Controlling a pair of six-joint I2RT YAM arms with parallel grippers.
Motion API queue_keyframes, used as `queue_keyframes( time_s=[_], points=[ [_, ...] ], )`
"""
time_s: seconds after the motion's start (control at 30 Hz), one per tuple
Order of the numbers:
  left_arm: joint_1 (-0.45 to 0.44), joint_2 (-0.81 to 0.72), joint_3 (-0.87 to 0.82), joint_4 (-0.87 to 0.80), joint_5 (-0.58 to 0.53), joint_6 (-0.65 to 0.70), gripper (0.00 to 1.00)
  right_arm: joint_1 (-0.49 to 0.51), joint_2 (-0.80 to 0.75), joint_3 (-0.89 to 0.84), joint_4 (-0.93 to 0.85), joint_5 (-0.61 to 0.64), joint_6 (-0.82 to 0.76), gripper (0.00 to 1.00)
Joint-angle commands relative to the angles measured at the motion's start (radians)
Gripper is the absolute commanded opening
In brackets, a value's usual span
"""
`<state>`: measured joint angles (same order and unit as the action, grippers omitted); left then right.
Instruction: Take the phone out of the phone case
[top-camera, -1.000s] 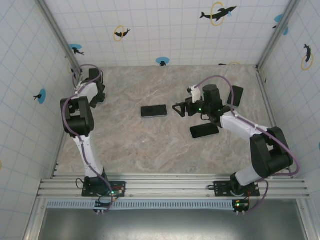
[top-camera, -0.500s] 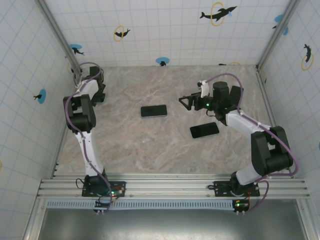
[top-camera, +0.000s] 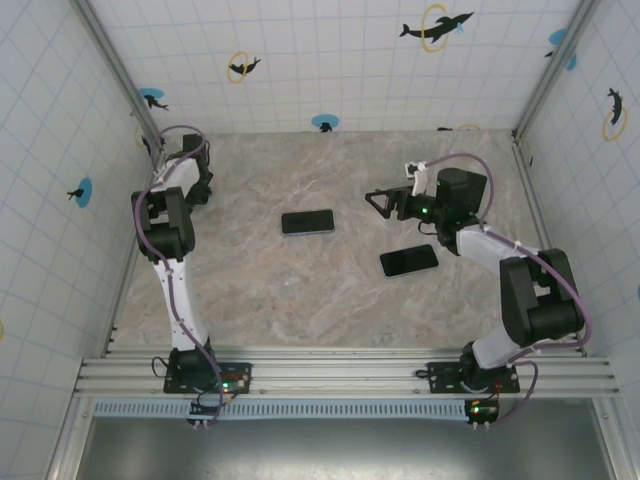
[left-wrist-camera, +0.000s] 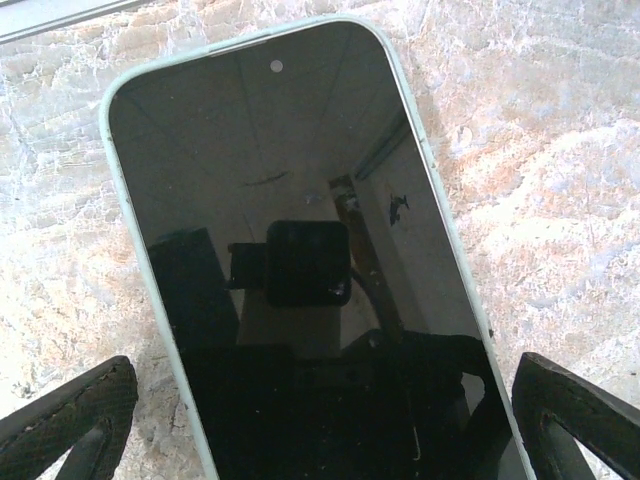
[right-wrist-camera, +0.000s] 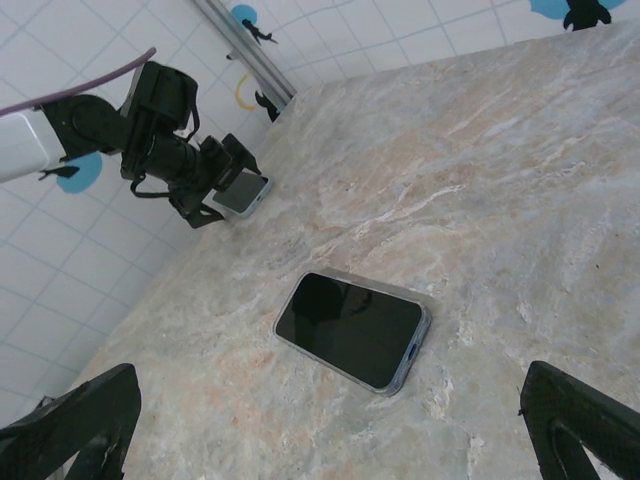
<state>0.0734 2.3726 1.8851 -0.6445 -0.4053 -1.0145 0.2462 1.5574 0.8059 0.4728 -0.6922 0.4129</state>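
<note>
A phone in a pale green case (left-wrist-camera: 300, 260) lies screen up on the marble floor by the far left wall, also visible as the small phone (right-wrist-camera: 243, 192). My left gripper (left-wrist-camera: 320, 440) hangs right over it, open, one finger (left-wrist-camera: 70, 410) on each side and nothing gripped; it sits at the far left (top-camera: 198, 190). A second phone in a clear grey case (right-wrist-camera: 352, 328) lies mid-floor (top-camera: 307, 221). My right gripper (top-camera: 375, 203) hovers open to its right, above the floor and apart from it, its fingers (right-wrist-camera: 580, 420) at the frame's bottom corners.
A third dark phone (top-camera: 409, 260) lies flat under the right forearm, nearer the front. Tiled walls with metal corner posts (top-camera: 110, 60) close in the floor on three sides. The aluminium rail (top-camera: 340, 372) carrying both bases runs along the near edge.
My right gripper has drawn back to the right and towards the far wall, away from the middle phone. The left arm has shifted only slightly in its corner.
</note>
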Motion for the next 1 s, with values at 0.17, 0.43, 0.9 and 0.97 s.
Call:
queue_keyframes(
  time_s=[0.17,0.43,0.9,0.97],
  points=[
    [0.012,0.116,0.099,-0.120,-0.001,0.038,0.98,-0.016,0.022,-0.021,0.111,-0.059,0.065,1.00],
    [0.008,0.057,-0.007,-0.080,0.046,0.021,0.98,-0.016,0.024,-0.020,0.121,-0.093,0.079,1.00],
    [-0.009,-0.125,-0.292,-0.016,0.094,0.009,0.91,0.005,0.001,-0.025,0.116,-0.115,0.092,1.00],
    [-0.008,-0.155,-0.359,0.047,0.092,0.028,0.91,0.008,0.001,-0.028,0.116,-0.114,0.093,1.00]
  ],
)
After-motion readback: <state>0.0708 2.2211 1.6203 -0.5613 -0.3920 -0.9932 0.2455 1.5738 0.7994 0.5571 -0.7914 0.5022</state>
